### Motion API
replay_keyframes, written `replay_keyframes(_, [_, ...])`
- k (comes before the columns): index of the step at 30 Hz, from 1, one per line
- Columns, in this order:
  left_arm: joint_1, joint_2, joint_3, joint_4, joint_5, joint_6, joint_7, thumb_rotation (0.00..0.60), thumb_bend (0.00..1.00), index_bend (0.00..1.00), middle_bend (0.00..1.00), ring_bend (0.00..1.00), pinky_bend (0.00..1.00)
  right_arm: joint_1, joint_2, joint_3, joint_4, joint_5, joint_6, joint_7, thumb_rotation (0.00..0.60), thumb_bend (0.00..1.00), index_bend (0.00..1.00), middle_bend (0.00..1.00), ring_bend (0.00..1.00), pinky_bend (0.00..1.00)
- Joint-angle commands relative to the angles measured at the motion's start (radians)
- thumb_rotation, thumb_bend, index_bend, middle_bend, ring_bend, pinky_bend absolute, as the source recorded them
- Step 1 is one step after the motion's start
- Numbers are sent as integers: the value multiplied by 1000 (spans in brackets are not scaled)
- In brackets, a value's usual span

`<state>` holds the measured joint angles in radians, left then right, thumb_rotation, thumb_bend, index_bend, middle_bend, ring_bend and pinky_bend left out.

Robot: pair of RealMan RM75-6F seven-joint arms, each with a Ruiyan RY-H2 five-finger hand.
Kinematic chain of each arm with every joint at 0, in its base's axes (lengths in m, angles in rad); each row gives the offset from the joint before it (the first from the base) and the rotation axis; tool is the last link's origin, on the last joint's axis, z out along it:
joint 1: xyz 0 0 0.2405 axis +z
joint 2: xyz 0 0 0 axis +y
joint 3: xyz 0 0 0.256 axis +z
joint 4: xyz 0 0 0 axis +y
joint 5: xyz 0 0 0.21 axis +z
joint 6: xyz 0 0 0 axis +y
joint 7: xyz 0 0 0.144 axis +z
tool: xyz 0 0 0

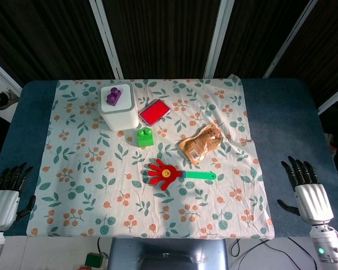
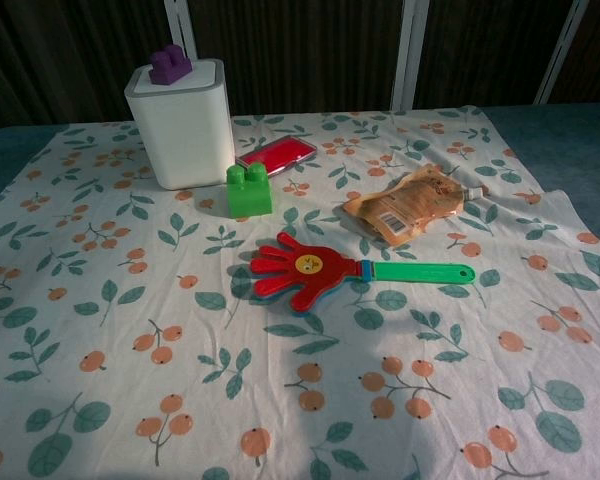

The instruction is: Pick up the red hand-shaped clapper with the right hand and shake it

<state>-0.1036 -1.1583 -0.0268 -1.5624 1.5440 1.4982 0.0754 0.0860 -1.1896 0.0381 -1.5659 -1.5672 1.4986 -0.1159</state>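
Note:
The red hand-shaped clapper [image 1: 164, 173] lies flat on the floral cloth near the table's middle, its green handle [image 1: 200, 176] pointing right; the chest view shows the clapper [image 2: 300, 269] with a yellow smiley on its palm and the handle [image 2: 420, 272]. My right hand [image 1: 308, 191] is held open above the blue table surface at the right edge, well right of the handle, fingers spread and holding nothing. My left hand [image 1: 7, 191] is held open at the left edge, far from the clapper. Neither hand appears in the chest view.
A white box [image 1: 118, 108] with a purple block [image 1: 114, 95] on top stands at the back left. A red flat case [image 1: 154, 112], a green block [image 1: 145, 136] and a brown snack packet [image 1: 201, 143] lie behind the clapper. The floral cloth [image 1: 90, 185] covers the blue table.

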Motion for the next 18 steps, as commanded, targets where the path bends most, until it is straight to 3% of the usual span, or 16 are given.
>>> replay_keyframes(1, [-5, 1, -2, -3, -5, -9, -6, 600, 436, 25, 0, 0, 67, -3, -9, 4, 8, 6, 7, -11, 600, 178, 0, 0, 0, 0])
replay_keyframes(9, [-15, 1, 6, -7, 22, -14, -23, 600, 438, 25, 0, 0, 67, 24, -61, 18, -4, 28, -38, 41, 600, 178, 0, 0, 0, 0])
replay_keyframes(13, [-18, 5, 16, -9, 42, -14, -37, 600, 437, 25, 0, 0, 67, 95, -112, 49, -35, 76, -149, -8, 600, 186, 5, 0, 0, 0])
replay_keyframes(18, [-18, 15, 22, -9, 58, -7, -67, 600, 439, 25, 0, 0, 68, 202, -186, 108, -84, 203, -316, -99, 600, 240, 122, 0, 0, 0])
